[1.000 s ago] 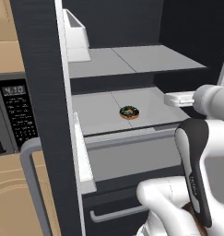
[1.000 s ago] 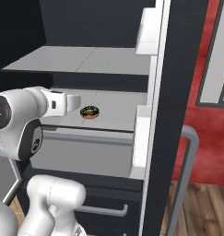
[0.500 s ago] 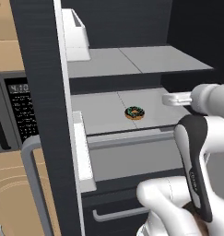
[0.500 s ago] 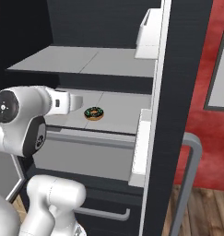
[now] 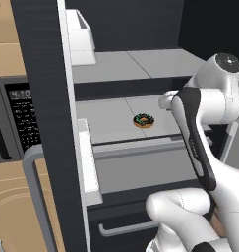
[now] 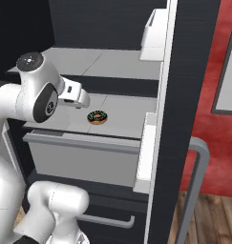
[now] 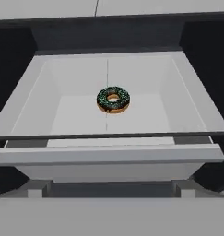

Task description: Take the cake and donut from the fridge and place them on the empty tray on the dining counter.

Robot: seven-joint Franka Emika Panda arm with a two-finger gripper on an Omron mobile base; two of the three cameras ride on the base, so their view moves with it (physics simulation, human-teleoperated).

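The donut (image 5: 143,120) (image 6: 97,116) (image 7: 113,99), a tan ring with dark glaze and green sprinkles, lies flat on a light grey shelf (image 7: 145,115) inside the open black fridge (image 5: 42,74). My gripper (image 5: 166,101) (image 6: 82,99) hovers in front of the fridge, higher than the donut's shelf, a short way off and pointing into the fridge. It is open with nothing in it. In the hand view the donut sits near the middle, straight ahead. The cake is hidden. The tray and the dining counter are out of view.
An upper shelf (image 5: 135,64) hangs above the donut's shelf, and a grey drawer front (image 5: 140,167) juts out below it. Open doors with white bins (image 5: 79,39) (image 6: 153,33) and grey bar handles (image 6: 198,181) flank the opening. A microwave (image 5: 22,118) sits at left.
My hand has edged toward the donut, and the arm's elbow has risen. The donut has stayed put. The jaws have stayed open.
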